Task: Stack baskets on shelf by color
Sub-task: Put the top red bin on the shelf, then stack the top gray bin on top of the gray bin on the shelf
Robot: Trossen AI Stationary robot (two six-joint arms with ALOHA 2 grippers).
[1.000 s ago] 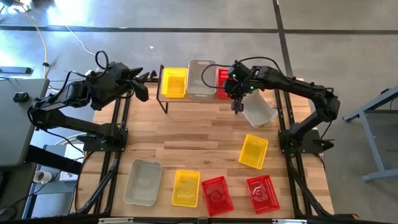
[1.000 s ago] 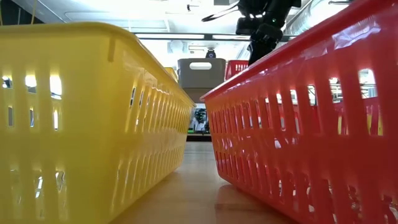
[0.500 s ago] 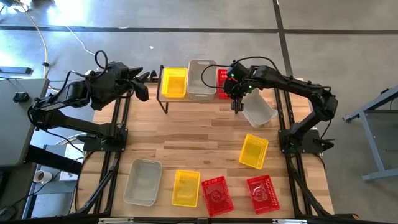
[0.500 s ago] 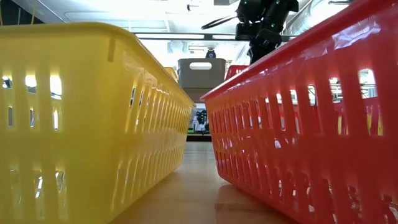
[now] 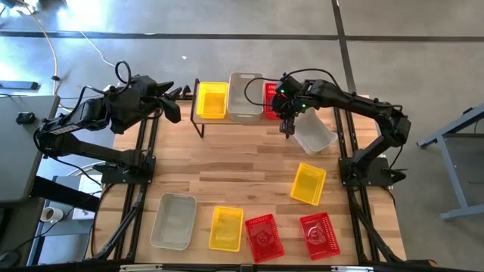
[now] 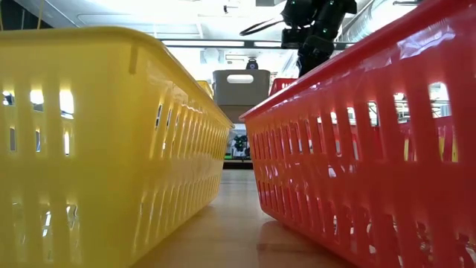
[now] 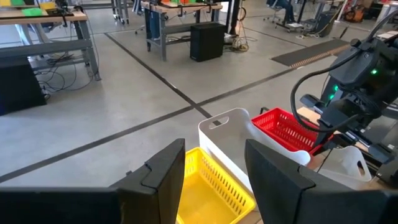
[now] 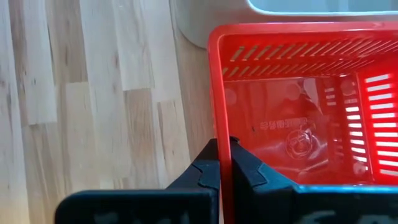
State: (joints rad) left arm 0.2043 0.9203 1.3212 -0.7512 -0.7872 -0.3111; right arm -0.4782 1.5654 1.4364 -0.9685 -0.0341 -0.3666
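Wooden counter (image 5: 242, 170), inventory. Shelf (image 5: 203, 125), far centre: one yellow basket (image 5: 212, 100), one grey-white basket (image 5: 244, 95), one red basket (image 5: 270, 94), side by side, red at the right end.

Right claw (image 8: 225, 163): fingers pinched on the red basket's rim, at the shelf's right end.

Left claw (image 7: 214, 165): fingers part open, holding nothing, raised off the counter's far-left corner.

Loose on the counter: tilted grey-white basket (image 5: 314, 134) right of the shelf; yellow basket (image 5: 308, 183) mid-right; near row, left to right: grey-white (image 5: 174, 221), yellow (image 5: 226, 227), red (image 5: 264, 236), red (image 5: 319, 233).
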